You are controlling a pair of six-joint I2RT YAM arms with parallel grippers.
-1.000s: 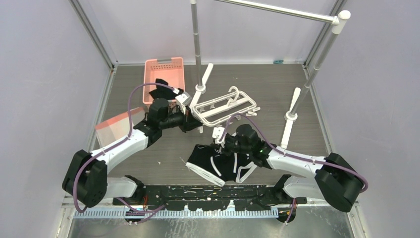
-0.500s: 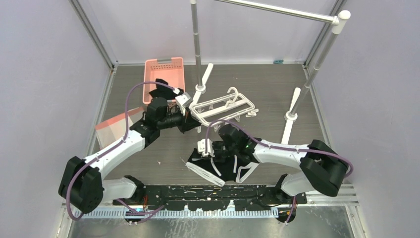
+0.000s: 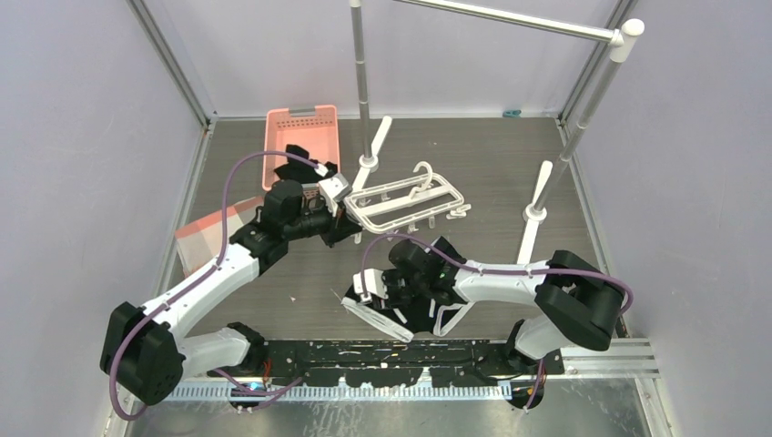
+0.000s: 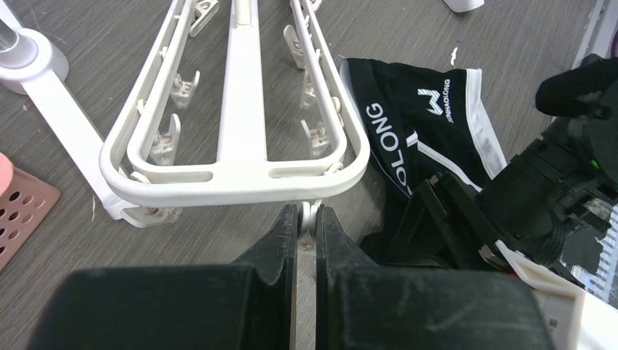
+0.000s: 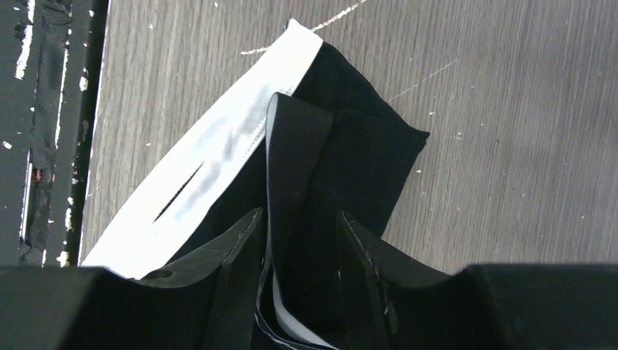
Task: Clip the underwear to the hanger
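- Left wrist view: the left pincer (image 4: 306, 215) has its fingers pressed together on a small white tab that hangs under the near end rail of the hanger (image 4: 240, 171).
- The hanger runs away from that pincer, with its rows of small clips hanging along both long rails.
- The underwear (image 4: 408, 109) lies just to the right of the hanger's held end, with its lettered waistband and small white logo facing up. Its edge comes close under the hanger's rounded corner; I cannot tell whether the two touch.
- No clip in sight has hold of the underwear.
- The right arm's dark wrist sits over the near part of the underwear, at the right of this view.
- Right wrist view: the right pincer (image 5: 299, 219) has its fingers spread, one on each side of a raised black fold of the underwear. The fold fills most of the gap, and I cannot tell whether the pads touch it.
- A white strip of the garment lies flat on the worktop (image 5: 510, 87), left of that pincer and near the dark strip along the worktop's edge.
- Top external view: the underwear lies crumpled between the hanger and the arm bases, under the right pincer.
- The hanger is held up farther back, by the foot of the rail stand (image 3: 360, 64).
- A pink basket (image 3: 300, 137) sits behind the left arm.
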